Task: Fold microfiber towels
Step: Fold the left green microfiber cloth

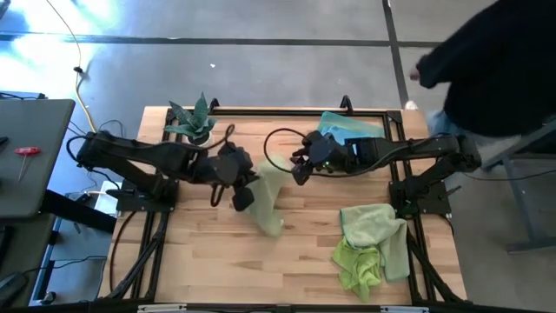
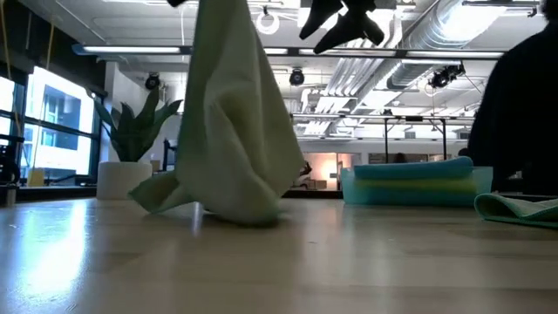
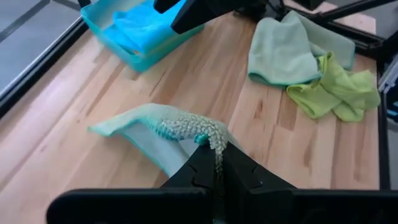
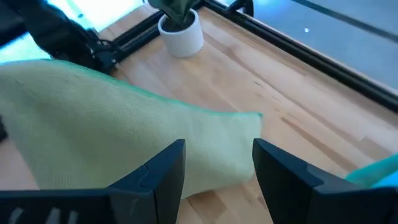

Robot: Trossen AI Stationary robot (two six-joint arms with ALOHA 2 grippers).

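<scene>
Just beneath the left hand (image 1: 240,196), a soft pale sage-green microfiber towel (image 1: 268,198) is pinched at one edge between closed fingers and hangs down, its lower folds resting on the wooden desk (image 1: 217,261). The right hand (image 1: 299,167) is held open just beside the cloth's upper edge, gripping nothing. A slip is judged possible, since only a thin pinch is held. A corner could also be missed by the right hand, because the fabric droops and bunches.
</scene>
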